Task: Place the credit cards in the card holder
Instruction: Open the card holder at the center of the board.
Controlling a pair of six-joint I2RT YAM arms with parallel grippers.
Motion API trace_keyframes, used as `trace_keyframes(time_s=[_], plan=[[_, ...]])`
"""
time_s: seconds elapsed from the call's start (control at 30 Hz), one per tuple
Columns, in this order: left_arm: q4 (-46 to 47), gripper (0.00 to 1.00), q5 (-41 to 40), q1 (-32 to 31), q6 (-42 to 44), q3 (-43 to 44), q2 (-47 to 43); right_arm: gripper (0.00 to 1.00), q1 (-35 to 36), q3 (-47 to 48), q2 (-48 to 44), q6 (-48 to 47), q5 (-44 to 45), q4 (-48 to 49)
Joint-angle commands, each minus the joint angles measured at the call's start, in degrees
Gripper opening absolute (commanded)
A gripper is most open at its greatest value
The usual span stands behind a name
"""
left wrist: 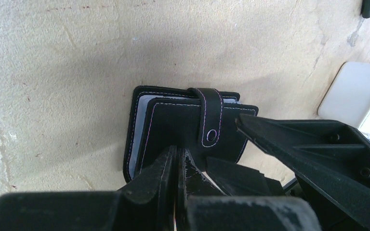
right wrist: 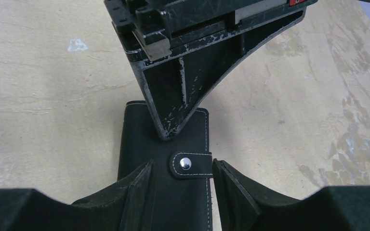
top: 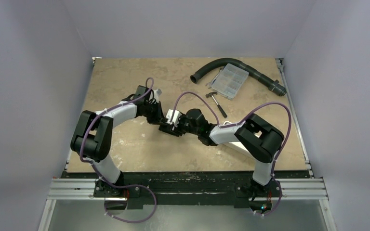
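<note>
Left gripper pinched shut, tip against the black card holder (right gripper half-open astride it).

Robot lab test cell. Plain pale walls box in a worn tan table. An aluminium rail carries the left arm and right arm. Far-corner clutter: hammer, black hose, clear compartment box.
</note>
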Motion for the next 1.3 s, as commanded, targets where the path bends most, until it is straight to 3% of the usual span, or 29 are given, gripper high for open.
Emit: trace_keyframes(time_s=[0.0, 0.1, 0.27, 0.63, 0.93, 1.13, 1.27], plan=[[-2.5, 0.0, -4.8, -0.6, 2.6, -0.3, 3.4, 0.53, 0.3, 0.9, 1.6, -2.6, 4.2, 4.1], [-2.7, 0.0, -4.8, -0.7, 2.9, -0.3, 4.0, 0.51, 0.8, 1.7, 2.8, -3.0, 9.3, 4.4], [-3.6, 0.0, -6.3, -1.3, 3.7, 0.2, 4.5, 0.36, 0.8, 1.2, 2.6, 0.8, 11.4, 8.5], [-5.3, 0.0, -8.9, -3.2, 4.9, 1.0, 6.5, 0.0, -0.1, 7.1, 5.5, 8.1, 16.8, 6.8], [-5.9, 0.0, -9.9, -3.4, 5.3, 1.3, 7.8, 0.0, -5.5, 9.9, 5.4, 18.4, 15.1, 5.8], [-6.1, 0.0, -10.4, -3.4, 5.6, 1.3, 8.1, 0.0, -12.0, 18.6, 8.4, 27.6, 8.8, -2.3], [-6.1, 0.0, -10.3, -3.4, 5.6, 1.4, 8.1, 0.0, -13.4, 26.9, 10.4, 28.7, 2.2, -15.0]])
